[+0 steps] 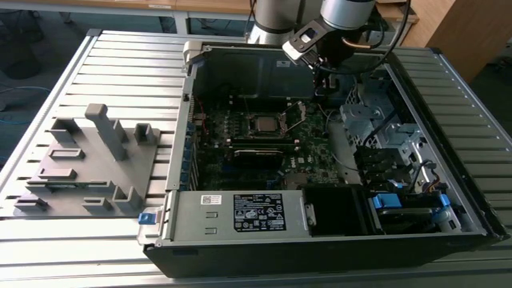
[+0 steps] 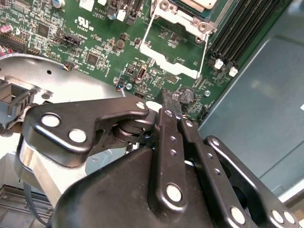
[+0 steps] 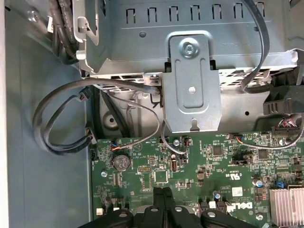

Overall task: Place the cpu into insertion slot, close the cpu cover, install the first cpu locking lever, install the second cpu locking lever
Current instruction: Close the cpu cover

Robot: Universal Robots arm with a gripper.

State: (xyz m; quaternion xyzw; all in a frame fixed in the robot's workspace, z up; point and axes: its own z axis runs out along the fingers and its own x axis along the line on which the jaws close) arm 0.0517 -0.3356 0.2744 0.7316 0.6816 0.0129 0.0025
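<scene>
Your claw is clenched on nothing, hovering near the insertion slot. The cpu sits in that slot, the cpu cover lying open toward your claw; a white printed label lies well apart.

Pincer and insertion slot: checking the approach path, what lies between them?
In the second wrist view, the open cpu cover and green board lie between the pincer and the insertion slot.

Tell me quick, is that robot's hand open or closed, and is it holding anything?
Hand: closed, with nothing seen in its grip.
</scene>
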